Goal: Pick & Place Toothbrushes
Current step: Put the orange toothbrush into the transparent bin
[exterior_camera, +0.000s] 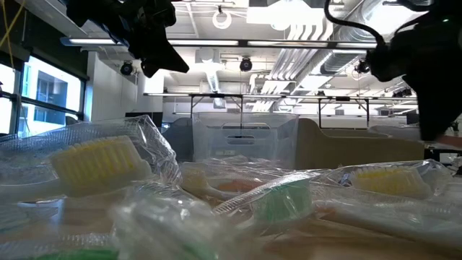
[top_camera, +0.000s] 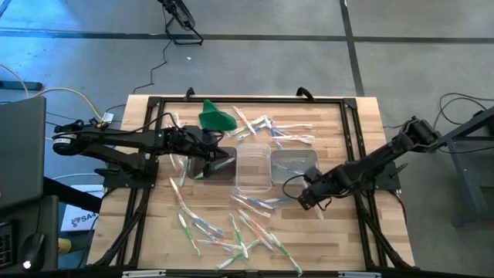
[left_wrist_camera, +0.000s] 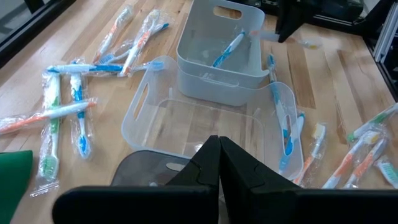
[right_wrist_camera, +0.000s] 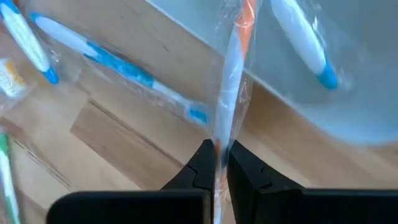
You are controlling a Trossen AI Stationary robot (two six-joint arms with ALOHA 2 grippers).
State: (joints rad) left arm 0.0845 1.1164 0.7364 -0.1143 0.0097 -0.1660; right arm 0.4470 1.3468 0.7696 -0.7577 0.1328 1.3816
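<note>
Many wrapped toothbrushes [top_camera: 247, 232] lie scattered on the wooden table, more at the far side [top_camera: 270, 127]. Three tubs stand in a row at the middle: a dark one [top_camera: 202, 168], a clear one [top_camera: 253, 166] and a grey one [top_camera: 295, 164] with a blue toothbrush [left_wrist_camera: 227, 50] inside. My right gripper [top_camera: 307, 201] points steeply down at that tub's near right corner, shut on a white-and-orange wrapped toothbrush [right_wrist_camera: 233, 74]. My left gripper [left_wrist_camera: 219, 146] hangs shut above the dark tub, holding nothing. My right gripper pinches the white-and-orange toothbrush in its clear wrapper [right_wrist_camera: 219, 146] between the two fingers. The fingers come from above, pointing steeply down, and lie along the brush. The brush sticks out ahead of the fingertips, its orange part [right_wrist_camera: 247, 12] over the grey tub's edge.
A green cloth lump [top_camera: 216, 117] lies at the far side, left of the middle. Blue-and-white toothbrushes [right_wrist_camera: 118, 68] lie on the wood just beside my right gripper. A black frame [top_camera: 363, 116] runs around the table's edges.
</note>
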